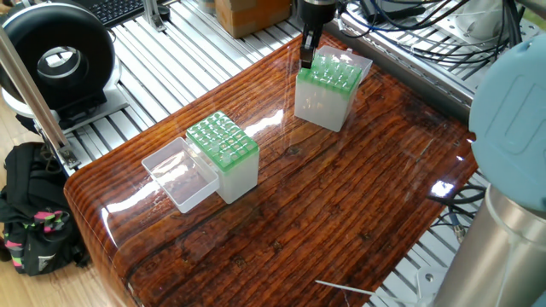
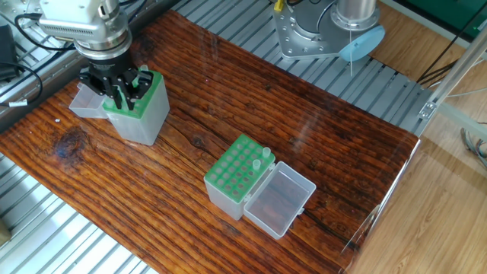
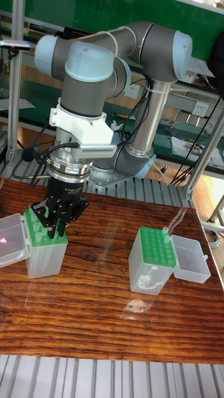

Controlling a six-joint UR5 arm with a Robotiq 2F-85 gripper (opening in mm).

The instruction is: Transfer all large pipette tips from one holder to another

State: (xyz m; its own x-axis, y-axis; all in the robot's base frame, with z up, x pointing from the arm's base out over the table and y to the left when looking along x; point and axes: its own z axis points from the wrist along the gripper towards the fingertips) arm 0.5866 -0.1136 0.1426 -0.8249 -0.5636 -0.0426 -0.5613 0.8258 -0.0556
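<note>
Robotics lab / test bench: UR5 arm (image 3: 106, 56) bolted by a glossy wood-grain table (image 2: 228, 99) sitting on aluminium extrusion frame (image 1: 171, 60). Cable bundles (image 1: 409, 21), keyboard (image 1: 115, 8), cardboard box (image 1: 247, 13) at the back. Green-topped pipette tip racks (image 2: 237, 173) on the bench, green backdrop + metal shelving (image 3: 199, 93) behind

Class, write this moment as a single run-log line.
gripper: down at far tip box, over its tips, grasp unclear | near tip box: lid open, two large pipette tips at one corner | stage: picking next tip
</note>
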